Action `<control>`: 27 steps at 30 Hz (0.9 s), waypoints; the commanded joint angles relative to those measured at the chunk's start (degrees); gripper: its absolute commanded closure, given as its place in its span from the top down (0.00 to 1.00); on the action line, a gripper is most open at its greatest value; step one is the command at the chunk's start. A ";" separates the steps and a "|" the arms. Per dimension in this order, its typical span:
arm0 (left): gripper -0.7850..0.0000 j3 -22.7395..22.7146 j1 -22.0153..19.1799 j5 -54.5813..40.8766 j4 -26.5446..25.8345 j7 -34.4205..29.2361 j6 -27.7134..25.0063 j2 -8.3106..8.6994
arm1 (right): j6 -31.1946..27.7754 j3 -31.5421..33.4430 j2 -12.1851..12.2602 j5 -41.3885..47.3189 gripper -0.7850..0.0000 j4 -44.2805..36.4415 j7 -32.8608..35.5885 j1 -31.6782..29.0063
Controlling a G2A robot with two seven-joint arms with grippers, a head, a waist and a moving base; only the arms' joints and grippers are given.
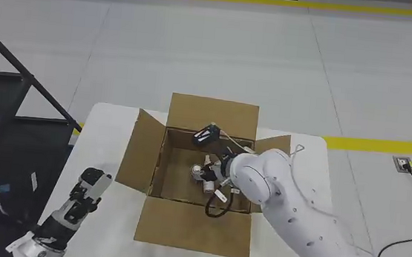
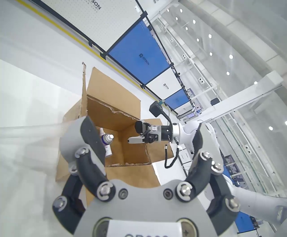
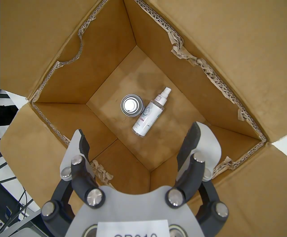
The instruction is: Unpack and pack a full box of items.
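Observation:
An open cardboard box (image 1: 213, 115) stands in the middle of the white table (image 1: 109, 140), all flaps folded out. On its floor a silver can (image 3: 131, 105) stands upright, touching a white spray bottle (image 3: 148, 113) that lies on its side. My right gripper (image 3: 138, 130) hangs open over the box opening, above the two items and holding nothing; in the top view it (image 1: 211, 177) is inside the box outline. My left gripper (image 1: 94, 181) is open and empty by the table's near left edge, facing the box (image 2: 113, 95), and its view shows the can (image 2: 108, 139) inside.
A black cloth and a dark stand pole (image 1: 18, 66) lie off the table's left side. Bare table surface runs to the left of the box. A yellow floor line (image 1: 383, 145) and a floor socket with cable (image 1: 404, 164) are to the right.

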 commanded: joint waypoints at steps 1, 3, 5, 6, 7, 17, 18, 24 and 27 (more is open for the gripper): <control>1.00 0.21 -0.80 -1.41 0.81 1.99 2.28 -0.08 | -1.40 -2.29 -0.56 -0.84 1.00 0.66 0.52 0.49; 1.00 -0.96 -1.96 -3.69 2.11 2.62 4.71 -0.03 | -1.98 -4.89 -1.61 -0.89 1.00 3.17 1.07 2.10; 1.00 -2.14 -3.07 -4.97 3.37 2.98 6.94 0.06 | -1.75 -7.44 -2.97 -0.47 1.00 6.77 1.32 4.13; 1.00 -2.46 -3.52 -6.07 3.92 2.86 7.86 0.09 | -1.10 -8.36 -3.74 0.38 1.00 8.88 1.03 5.10; 1.00 -2.82 -3.87 -6.99 4.39 2.56 8.72 0.14 | -1.16 -9.35 -4.53 1.29 1.00 10.90 0.45 6.02; 1.00 -3.38 -4.24 -7.33 4.85 2.34 9.50 0.23 | -2.39 -15.54 -11.96 7.21 0.78 32.23 -5.84 13.54; 1.00 -3.38 -4.24 -7.33 4.85 2.34 9.50 0.23 | -2.69 -15.97 -12.65 7.74 0.78 33.87 -5.93 14.03; 1.00 -3.38 -4.24 -7.33 4.85 2.34 9.50 0.23 | -5.86 -17.54 -16.04 10.09 0.49 41.56 -7.32 16.32; 1.00 -3.38 -4.24 -7.33 4.85 2.34 9.50 0.23 | -7.65 -17.87 -17.24 10.55 0.46 44.46 -8.02 17.15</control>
